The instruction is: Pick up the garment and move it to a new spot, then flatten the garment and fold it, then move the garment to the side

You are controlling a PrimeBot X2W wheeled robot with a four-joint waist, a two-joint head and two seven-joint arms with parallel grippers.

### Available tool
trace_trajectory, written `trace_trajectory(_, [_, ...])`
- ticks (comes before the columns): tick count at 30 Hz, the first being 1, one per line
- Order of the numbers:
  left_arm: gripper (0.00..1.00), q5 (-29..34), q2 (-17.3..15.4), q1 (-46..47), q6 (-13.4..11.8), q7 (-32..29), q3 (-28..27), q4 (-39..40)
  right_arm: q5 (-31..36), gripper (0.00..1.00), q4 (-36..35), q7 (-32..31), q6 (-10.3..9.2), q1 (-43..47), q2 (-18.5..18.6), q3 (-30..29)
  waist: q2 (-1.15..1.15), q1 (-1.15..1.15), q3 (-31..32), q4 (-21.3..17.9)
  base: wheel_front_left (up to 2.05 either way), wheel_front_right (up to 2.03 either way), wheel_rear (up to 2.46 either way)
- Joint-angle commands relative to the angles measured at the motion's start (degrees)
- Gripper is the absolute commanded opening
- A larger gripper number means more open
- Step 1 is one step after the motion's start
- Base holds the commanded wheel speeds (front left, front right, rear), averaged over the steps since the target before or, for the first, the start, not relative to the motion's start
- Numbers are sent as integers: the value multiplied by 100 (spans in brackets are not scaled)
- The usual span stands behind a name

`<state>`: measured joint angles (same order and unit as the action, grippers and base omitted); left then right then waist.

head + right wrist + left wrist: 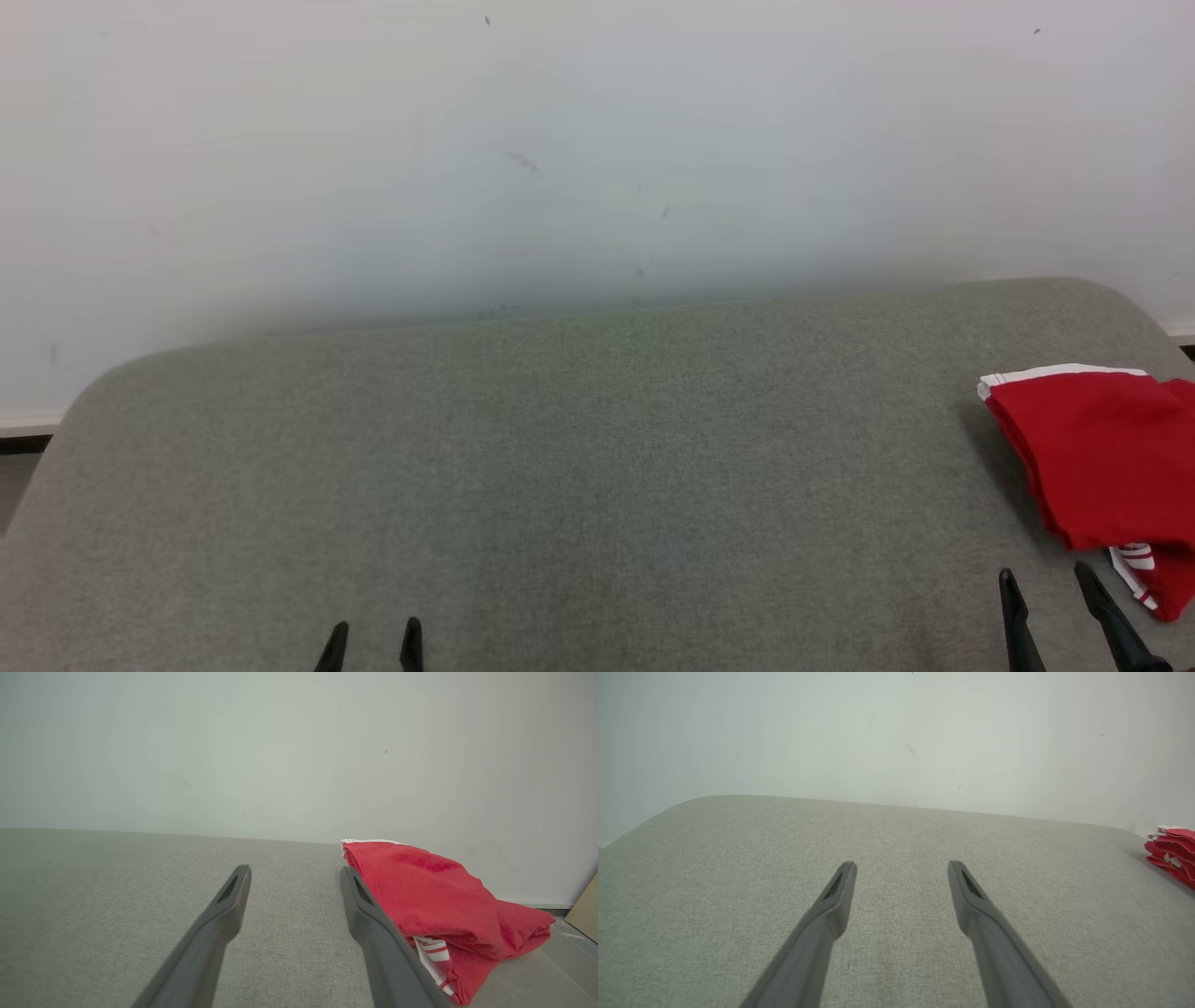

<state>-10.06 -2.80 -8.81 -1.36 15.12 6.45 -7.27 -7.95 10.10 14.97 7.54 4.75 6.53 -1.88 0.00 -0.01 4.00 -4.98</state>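
Observation:
The garment (1106, 467) is red with white trim, folded into a compact pile at the far right of the grey fabric surface (579, 467). It also appears at the right edge of the left wrist view as the garment (1174, 854) and as the garment (434, 900) in the right wrist view. My right gripper (1044, 577) stands open just left of the pile's near corner, holding nothing; seen along its own fingers, the right gripper (295, 872) has its right finger beside the cloth. My left gripper (375, 630) is open at the lower left, far from the garment, and the left gripper (902, 867) has nothing between its fingers.
A pale wall (597, 140) rises directly behind the grey surface. The surface has rounded back corners, and a dark strip of floor (23, 443) shows past the left one. A tan board (584, 910) leans by the wall at the right.

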Motion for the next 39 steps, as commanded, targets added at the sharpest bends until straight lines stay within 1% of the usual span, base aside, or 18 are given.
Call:
trace_trajectory(1, [100, 46, -22, -26, -21, -2, 18, 2, 10, 100, 16, 24, -13, 0, -14, 12, 0, 1, 8, 35, 0, 0, 0])
trace_trajectory(6, [100, 56, -22, 1, -54, -2, -4, -25, 11, 100, 1, 23, -13, -1, -7, 22, 0, 1, 25, 115, 0, 0, 0])
trace_trajectory(13, [100, 50, -22, 7, -12, -2, -17, -43, -15, 100, -17, 25, -13, -12, 1, 0, 0, 1, 21, 166, 0, 0, 0])
trace_trajectory(14, [0, 0, 0, 7, -11, 0, -10, -33, -1, 0, -5, 1, 0, -2, -21, 8, 0, 1, 20, 168, 0, 0, 0])
trace_trajectory(19, [0, -94, 15, -29, -4, -17, 4, -236, -82, 0, 218, -59, 1, 18, -106, 10, 0, 1, 16, 174, 0, 0, 0])
trace_trajectory(29, [0, -1235, -10, 189, 118, -291, -150, -300, -1225, 0, 242, -354, 0, -148, -140, -67, 0, 1, -19, 200, 0, 0, 0])
trace_trajectory(39, [0, -2236, -29, 383, 228, -537, -292, -351, -2241, 0, 250, -598, -1, -281, -171, -116, 0, 1, -54, 226, 0, 0, 0])
